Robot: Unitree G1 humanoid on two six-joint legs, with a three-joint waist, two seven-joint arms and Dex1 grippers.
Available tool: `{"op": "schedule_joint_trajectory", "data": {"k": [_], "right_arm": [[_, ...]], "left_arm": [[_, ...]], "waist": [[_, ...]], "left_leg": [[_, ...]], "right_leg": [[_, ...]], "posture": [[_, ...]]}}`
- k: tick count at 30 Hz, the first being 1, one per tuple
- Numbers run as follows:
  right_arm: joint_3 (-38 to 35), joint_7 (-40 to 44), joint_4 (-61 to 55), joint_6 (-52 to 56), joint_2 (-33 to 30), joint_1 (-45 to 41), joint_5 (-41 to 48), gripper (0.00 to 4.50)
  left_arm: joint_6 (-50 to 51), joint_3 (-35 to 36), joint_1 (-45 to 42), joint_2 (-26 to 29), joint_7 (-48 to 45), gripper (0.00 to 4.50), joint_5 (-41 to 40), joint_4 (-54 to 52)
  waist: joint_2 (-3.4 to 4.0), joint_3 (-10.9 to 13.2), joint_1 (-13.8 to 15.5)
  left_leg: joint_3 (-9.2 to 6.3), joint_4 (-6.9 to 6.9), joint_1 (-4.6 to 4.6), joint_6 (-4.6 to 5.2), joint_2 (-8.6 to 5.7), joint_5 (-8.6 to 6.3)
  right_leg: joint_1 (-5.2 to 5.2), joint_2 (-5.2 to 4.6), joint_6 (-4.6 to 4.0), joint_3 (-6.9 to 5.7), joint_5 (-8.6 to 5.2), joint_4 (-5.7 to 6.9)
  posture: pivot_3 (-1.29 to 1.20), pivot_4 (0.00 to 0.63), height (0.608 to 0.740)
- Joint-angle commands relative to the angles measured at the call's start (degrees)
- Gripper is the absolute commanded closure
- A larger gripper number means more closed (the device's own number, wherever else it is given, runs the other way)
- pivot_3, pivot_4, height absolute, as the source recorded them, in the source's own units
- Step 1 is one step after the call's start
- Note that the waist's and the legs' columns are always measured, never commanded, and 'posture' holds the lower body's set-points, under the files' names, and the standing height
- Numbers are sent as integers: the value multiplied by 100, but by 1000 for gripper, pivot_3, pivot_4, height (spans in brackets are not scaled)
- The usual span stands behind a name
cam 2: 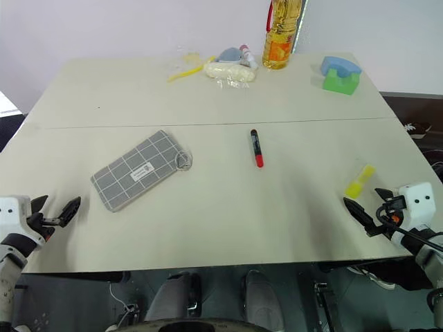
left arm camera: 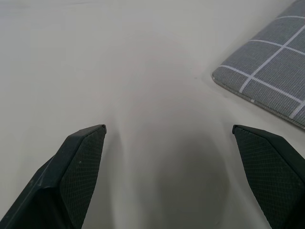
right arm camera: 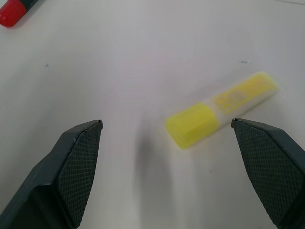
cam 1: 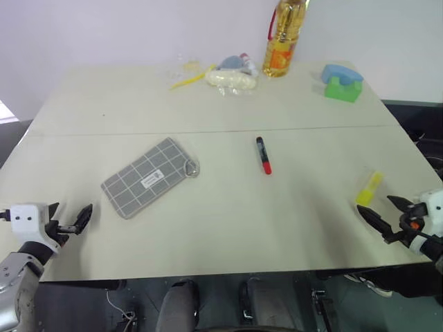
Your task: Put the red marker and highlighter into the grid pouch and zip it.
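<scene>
Nothing is packed yet. Near left, the left hand (cam 1: 75, 223) gapes empty; near right, the right hand (cam 1: 385, 216) gapes just short of the highlighter (cam 1: 369, 189), likely first pick. Farther: grid pouch (cam 1: 148, 176) mid-left, red marker (cam 1: 263, 155) centre of the bench (cam 1: 228, 228).

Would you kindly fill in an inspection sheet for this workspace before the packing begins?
Surface: pale table, a seam running across its middle.
Job's things: grid pouch lying flat, left of centre; whether its zip is open cannot be told. Red marker at centre. Highlighter near the right edge.
Clutter: oil bottle, blue and green blocks, plastic-wrapped bundle, thin yellow stick, all along the far edge.
Grippers: left gripper open and empty beside the pouch; right gripper open and empty just short of the highlighter.
Cables: nothing seen on the table.
Surroundings: plain wall behind.
</scene>
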Motion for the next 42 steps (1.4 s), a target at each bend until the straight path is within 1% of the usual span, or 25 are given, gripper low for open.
{"op": "schedule_joint_trajectory", "data": {"k": [1, 5, 10, 15, 17, 20, 23, 25, 26, 27, 30, 32, 34, 38, 42], "right_arm": [[-102, -56, -274, -10, -1, -28, 109, 0], [-102, -118, -402, 62, -9, -73, 163, 0], [311, -347, -926, 377, 16, -571, 361, 0], [1498, -760, -1598, 785, 395, -1607, 508, 0], [2223, -891, -1754, 895, 753, -2214, 491, 0], [3327, -1205, -1609, 992, 1274, -3022, 20, 846], [4098, -1452, -1236, 1116, 1664, -3470, -391, 2399], [4585, -1605, -865, 1055, 2038, -3657, -672, 3572], [4777, -1654, -670, 1014, 2201, -3756, -802, 3969], [4937, -1691, -481, 989, 2347, -3858, -919, 4478], [5228, -1811, 125, 938, 2780, -4255, -1216, 4478], [5322, -1974, 639, 949, 3163, -4607, -1390, 4478], [5402, -2055, 992, 898, 3411, -4841, -1563, 4478], [5493, -2276, 1977, 543, 4152, -5486, -1857, 4478], [5567, -2247, 2684, 336, 4498, -5799, -2097, 4478]], "left_arm": [[-119, 63, -38, 10, 66, 28, 30, -145], [-156, 69, -161, -37, 62, 28, -58, -97], [-330, -56, -362, -67, 191, 28, 188, 68], [-583, -215, -580, -257, 397, 28, 352, 81], [-696, -317, -613, -350, 411, 28, 403, 30], [-760, -470, -699, -441, 418, 0, 432, -32], [-835, -594, -784, -441, 396, 0, 488, -1], [-862, -608, -827, -450, 426, 0, 483, 26], [-874, -614, -855, -453, 436, 0, 478, 46], [-887, -620, -878, -457, 438, 0, 480, 66], [-925, -666, -865, -466, 408, 0, 511, 62], [-952, -713, -843, -484, 390, 0, 534, 39], [-972, -748, -834, -506, 379, 0, 541, 15], [-1012, -868, -787, -558, 383, 0, 561, -71], [-1011, -910, -760, -571, 385, 0, 556, -107]], "waist": [[0, 0, 6], [0, 0, 4], [-1, -1, -25], [-3, -2, -26], [-6, -2, -27], [-7, -3, -18], [-11, -5, 6], [-25, -13, 4], [-26, -14, 2], [-26, -13, -13], [-25, -13, -50], [-25, -13, -62], [-25, -13, -51], [-24, -13, -55], [-25, -13, -57]], "left_leg": [[0, 0, 0, 0, -1, 0], [0, 0, 0, 0, -1, 0], [0, 1, 2, 0, 2, 0], [-1, 1, 3, 0, 3, 0], [-3, 1, -1, 0, 3, 0], [-4, 2, -1, 0, 3, 0], [-9, 3, -4, 0, -1, 0], [-12, 2, -8, 0, -6, 0], [-10, 3, -8, 0, -5, 0], [-10, 3, -9, 0, -6, 0], [-6, 4, -7, 1, -5, 0], [-5, 7, -5, 1, -4, 0], [-5, 8, -2, 0, -3, 0], [-5, 6, -3, 0, -1, 0], [-5, 6, -4, 0, 0, 0]], "right_leg": [[0, 1, 0, 0, 0, 0], [1, 1, 0, 0, 0, 0], [1, 6, 14, 0, 9, 0], [1, 13, 18, 1, 11, 2], [-1, 15, 19, 0, 12, 2], [-2, 15, 20, 0, 13, 6], [-4, 9, 21, -5, 13, 10], [-4, 2, 21, -11, 13, 10], [-4, 1, 21, -11, 14, 10], [-4, -1, 21, -11, 14, 10], [-6, -2, 20, -11, 15, 14], [-10, -2, 21, -11, 14, 29], [-14, -1, 20, -11, 14, 39], [-19, -3, 20, -11, 14, 43], [-20, -6, 20, -11, 14, 44]], "posture": [[0, 150, 740], [0, 150, 740], [0, 150, 740], [0, 150, 740], [0, 150, 740], [0, 150, 740], [0, 150, 740], [0, 150, 740], [0, 150, 740], [0, 150, 740], [0, 150, 740], [0, 150, 740], [0, 150, 740], [0, 150, 740], [0, 150, 740]]}}
